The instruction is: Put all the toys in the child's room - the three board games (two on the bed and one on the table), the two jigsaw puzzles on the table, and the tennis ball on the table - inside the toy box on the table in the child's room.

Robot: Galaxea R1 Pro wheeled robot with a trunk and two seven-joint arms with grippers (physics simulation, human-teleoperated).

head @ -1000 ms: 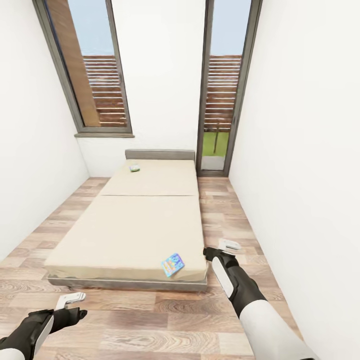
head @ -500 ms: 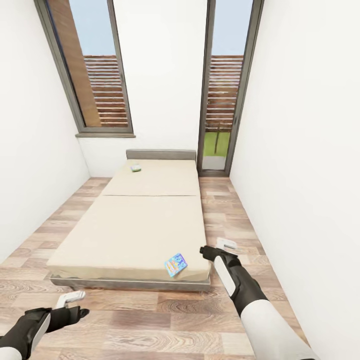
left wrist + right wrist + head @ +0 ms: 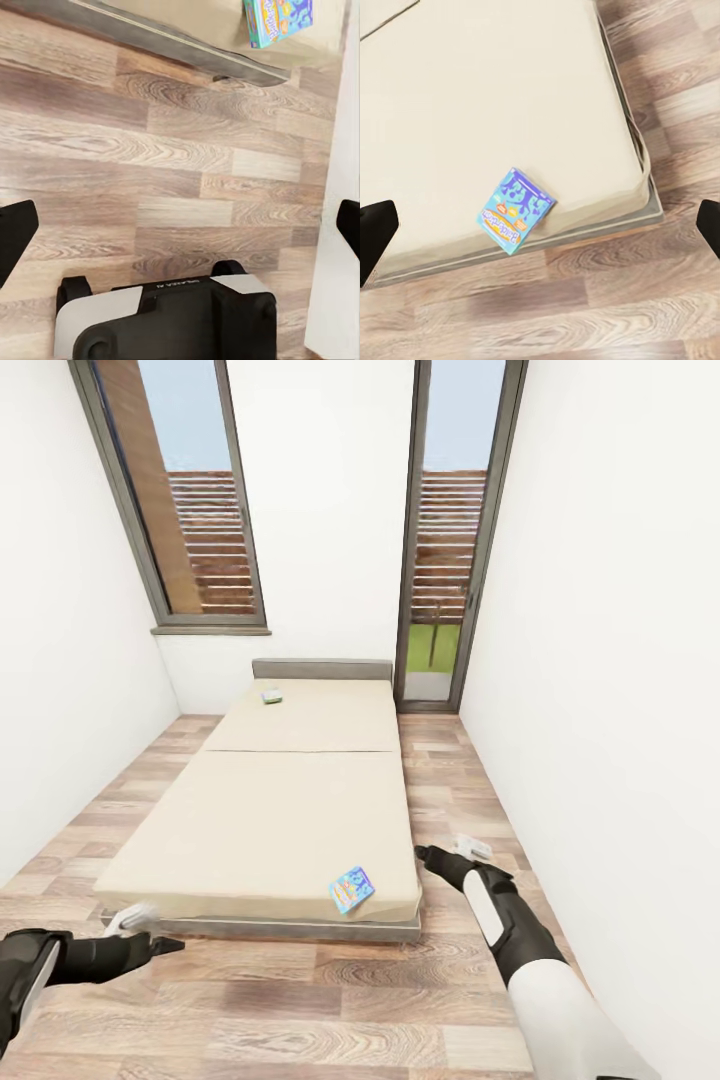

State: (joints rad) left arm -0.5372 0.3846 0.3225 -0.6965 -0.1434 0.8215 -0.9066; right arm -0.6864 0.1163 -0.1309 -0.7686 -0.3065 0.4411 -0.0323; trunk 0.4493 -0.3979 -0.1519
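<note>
right hand (image 3: 440, 855) hangs open beside the bed (image 3: 270, 810), so best line it up squarely over the blue board game (image 3: 516, 209) near the corner, left hand (image 3: 140, 940) open too.

Even, bright daylight is admitted through the windows (image 3: 205, 500) beyond the bed (image 3: 290, 780). Only soft shadows are cast under the bed frame. Straight lines are splayed toward frame edges. Render is slightly soft.
</note>
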